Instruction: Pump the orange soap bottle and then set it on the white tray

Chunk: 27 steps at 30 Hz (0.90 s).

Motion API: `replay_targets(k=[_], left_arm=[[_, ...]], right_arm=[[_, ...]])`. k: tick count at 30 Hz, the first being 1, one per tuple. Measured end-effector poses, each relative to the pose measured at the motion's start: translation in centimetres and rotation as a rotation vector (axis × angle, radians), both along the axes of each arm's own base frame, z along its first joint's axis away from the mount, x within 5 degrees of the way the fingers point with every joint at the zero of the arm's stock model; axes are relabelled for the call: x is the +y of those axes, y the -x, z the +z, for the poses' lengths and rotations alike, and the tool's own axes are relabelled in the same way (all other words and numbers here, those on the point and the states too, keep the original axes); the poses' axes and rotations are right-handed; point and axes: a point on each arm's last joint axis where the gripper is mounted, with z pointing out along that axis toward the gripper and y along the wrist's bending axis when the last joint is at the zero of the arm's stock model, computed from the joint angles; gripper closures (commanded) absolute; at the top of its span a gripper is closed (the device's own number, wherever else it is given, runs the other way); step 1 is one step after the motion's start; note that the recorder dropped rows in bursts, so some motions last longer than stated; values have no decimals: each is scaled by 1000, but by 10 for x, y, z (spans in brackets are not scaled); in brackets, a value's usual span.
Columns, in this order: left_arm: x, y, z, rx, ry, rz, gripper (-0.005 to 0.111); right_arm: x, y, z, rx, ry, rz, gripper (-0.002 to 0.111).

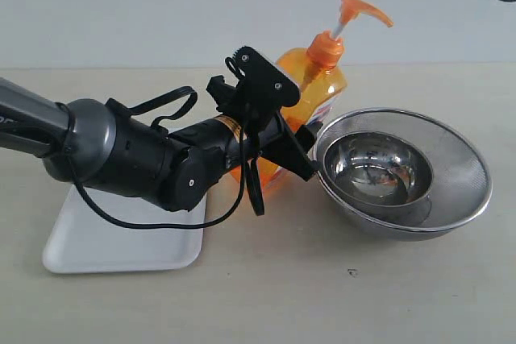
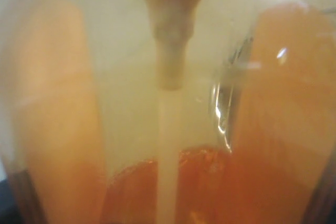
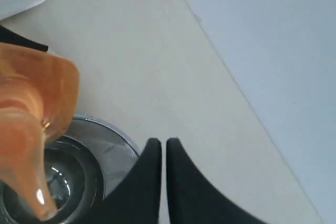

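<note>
place: lab-like robot test bench | evidence: plain beige tabletop (image 1: 322, 296); blank pale wall (image 1: 161, 6); robot arm (image 1: 121, 151)

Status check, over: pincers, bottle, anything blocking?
Left pincer shut on orange soap bottle, off white tray. Right pincer shut, empty, raised near pump head. Steel bowls close beside bottle.

A pale beige table (image 1: 322, 288) carries a white tray (image 1: 105, 247) toward its left edge and a mesh steel bowl (image 1: 472, 175) toward its right, with a smaller steel bowl (image 1: 379, 168) nested inside. The orange soap bottle (image 1: 322, 86) rises between them, base hidden.
</note>
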Motion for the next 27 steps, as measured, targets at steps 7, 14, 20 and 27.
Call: replay_targets(k=[7, 14, 20, 27], left_arm=[[0, 0, 0, 0, 0, 0, 102], [0, 0, 0, 6, 9, 3, 102], [0, 0, 0, 8, 11, 4, 102], [0, 0, 0, 8, 11, 4, 102]], right_arm=[[4, 9, 15, 36, -55, 26, 108], [3, 30, 35, 41, -101, 68, 108], [9, 37, 40, 52, -158, 138, 108], [10, 38, 40, 54, -166, 154, 108]])
